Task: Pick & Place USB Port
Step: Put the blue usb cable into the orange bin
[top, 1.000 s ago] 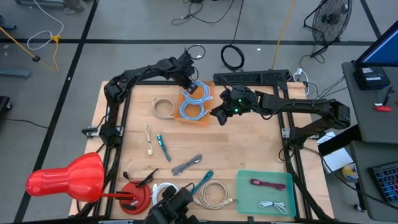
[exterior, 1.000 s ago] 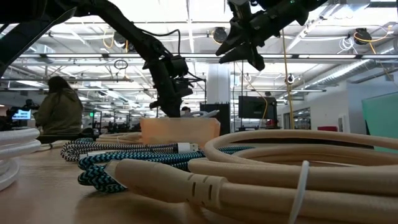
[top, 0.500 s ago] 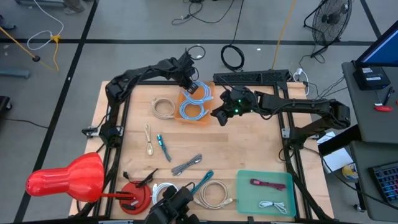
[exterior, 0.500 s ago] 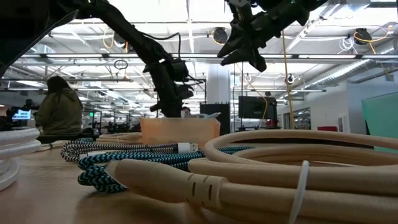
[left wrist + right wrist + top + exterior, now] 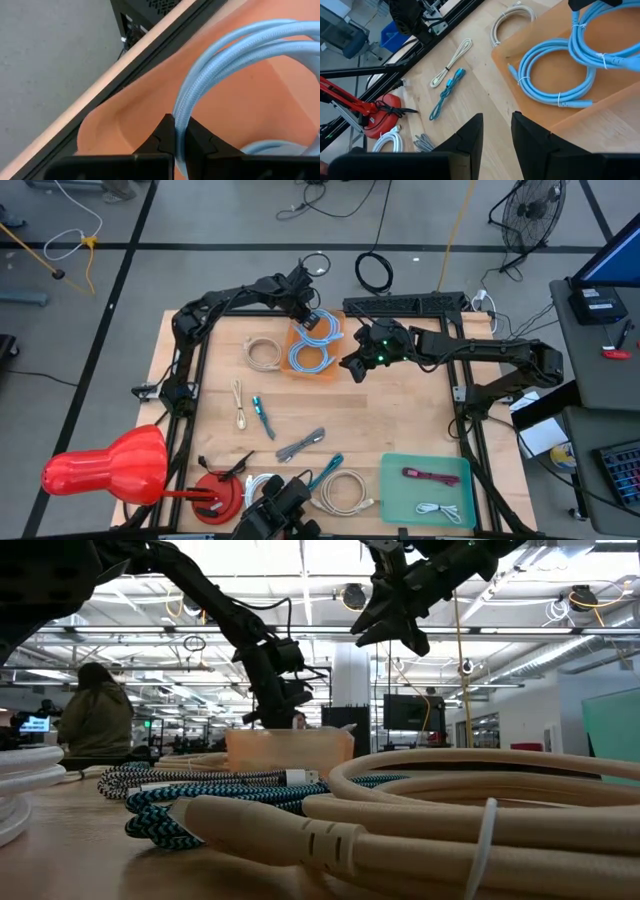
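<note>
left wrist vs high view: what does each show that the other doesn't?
Left wrist only: close-up of the left gripper shut on a light blue cable.
High view only: the right gripper beside the tray, loose cables on the table, the green tray.
Both: the orange tray and the blue cable in it.

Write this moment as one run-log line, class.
left gripper: shut on light blue cable, over orange tray | right gripper: open, empty, beside tray

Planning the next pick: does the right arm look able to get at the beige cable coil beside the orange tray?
Probably not directly: the orange tray and left pincer lie between the right pincer and the beige coil.
</note>
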